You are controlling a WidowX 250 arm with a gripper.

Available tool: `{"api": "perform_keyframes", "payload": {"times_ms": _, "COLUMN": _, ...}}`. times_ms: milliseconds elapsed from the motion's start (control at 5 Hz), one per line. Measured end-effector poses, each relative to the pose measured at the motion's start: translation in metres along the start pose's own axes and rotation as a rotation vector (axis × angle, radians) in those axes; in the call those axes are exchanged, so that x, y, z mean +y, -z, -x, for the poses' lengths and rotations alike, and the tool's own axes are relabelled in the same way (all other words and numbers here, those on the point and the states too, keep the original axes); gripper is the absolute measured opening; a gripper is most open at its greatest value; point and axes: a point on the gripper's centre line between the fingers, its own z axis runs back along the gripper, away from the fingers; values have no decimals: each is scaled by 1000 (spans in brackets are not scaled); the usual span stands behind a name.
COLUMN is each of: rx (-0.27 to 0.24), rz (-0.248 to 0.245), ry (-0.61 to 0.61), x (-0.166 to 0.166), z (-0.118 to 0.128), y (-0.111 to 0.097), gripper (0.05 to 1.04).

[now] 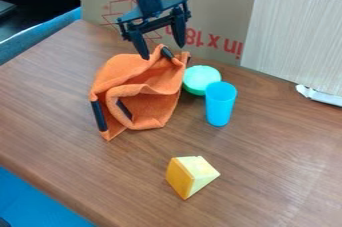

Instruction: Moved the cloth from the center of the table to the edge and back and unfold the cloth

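Observation:
The black gripper (162, 52) hangs over the back part of the table, its two fingers spread apart with nothing between them. Just below its fingertips lies the orange cloth (150, 103), crumpled and folded over itself left of the table's middle. Dark strips show on the cloth at its left edge, in its inner fold and at its top corner. From this angle I cannot tell whether a fingertip touches the cloth's upper edge.
A green round object (201, 79) and an upright blue cup (220, 103) stand close to the cloth's right side. Nearer the front is a yellow wedge (191, 176). Cardboard (227, 1) and a pale panel (297, 36) line the table's back edge. A white item (319, 95) lies at the right.

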Motion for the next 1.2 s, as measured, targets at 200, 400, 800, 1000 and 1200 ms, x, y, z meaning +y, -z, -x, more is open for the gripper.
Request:
{"api": "perform_keyframes", "payload": {"times_ms": 200, "rx": -48, "rz": -16, "ry": 9, "x": 11, "z": 2, "y": -3, "gripper": 999}}
{"api": "perform_keyframes", "payload": {"times_ms": 400, "rx": -105, "rz": -63, "ry": 22, "x": 19, "z": -6, "y": 0, "gripper": 999}}
{"api": "perform_keyframes", "payload": {"times_ms": 800, "rx": -96, "rz": -149, "ry": 30, "x": 33, "z": -13, "y": 36, "gripper": 999}}
{"api": "perform_keyframes", "payload": {"times_ms": 1000, "rx": -76, "rz": -159, "ry": 49, "x": 39, "z": -7, "y": 42, "gripper": 999}}
{"api": "perform_keyframes", "payload": {"times_ms": 1200, "rx": -78, "rz": -163, "ry": 57, "x": 46, "z": -3, "y": 50, "gripper": 999}}
